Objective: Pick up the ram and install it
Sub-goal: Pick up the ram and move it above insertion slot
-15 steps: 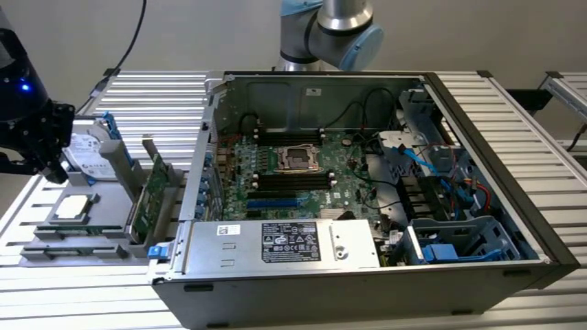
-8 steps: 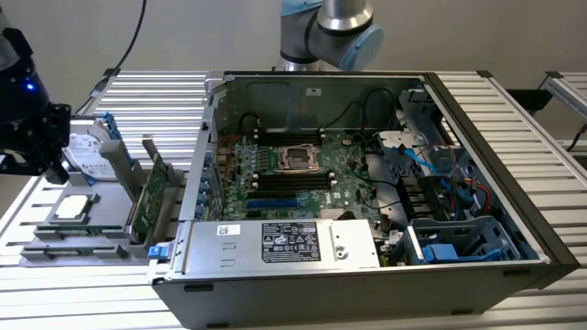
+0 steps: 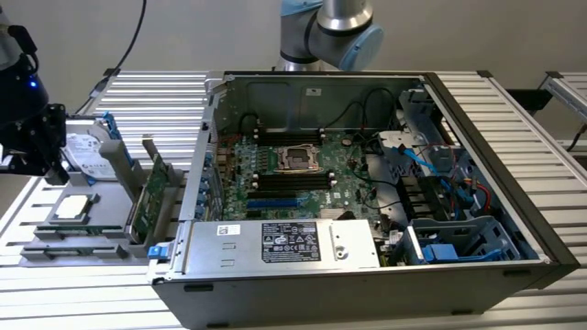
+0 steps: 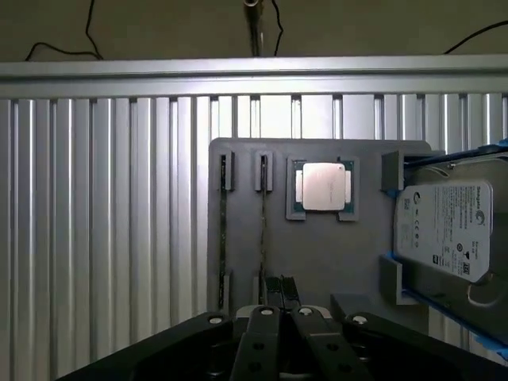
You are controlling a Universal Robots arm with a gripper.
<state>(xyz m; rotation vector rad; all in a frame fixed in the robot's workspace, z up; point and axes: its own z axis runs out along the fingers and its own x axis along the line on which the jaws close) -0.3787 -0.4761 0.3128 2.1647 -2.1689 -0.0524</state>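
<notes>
- 1 arm shows its base point(image 3: 326, 31) at 12 o'clock of the open computer case point(image 3: 367, 302). Its gripper point(image 3: 41, 161) hangs at 9 o'clock of the case, above the grey tray point(image 3: 106, 206) and near the hard drive point(image 3: 87, 148).
- The wrist view looks straight down on the tray. There the fingers point(image 4: 258, 341) are pressed together and hold nothing.
- That view shows the ram point(image 4: 263, 230) standing on its edge in a narrow slot of the tray. A 2nd thin stick point(image 4: 223, 230) stands in the slot beside it. The processor point(image 4: 324, 186) lies between these slots and the hard drive.
- In the exterior view the ram's slots are at the 6 o'clock end of the tray and are hard to make out. The picture's edge cuts off the gripper.
- An upright green card point(image 3: 151, 199) stands at the tray's 3 o'clock side.
</notes>
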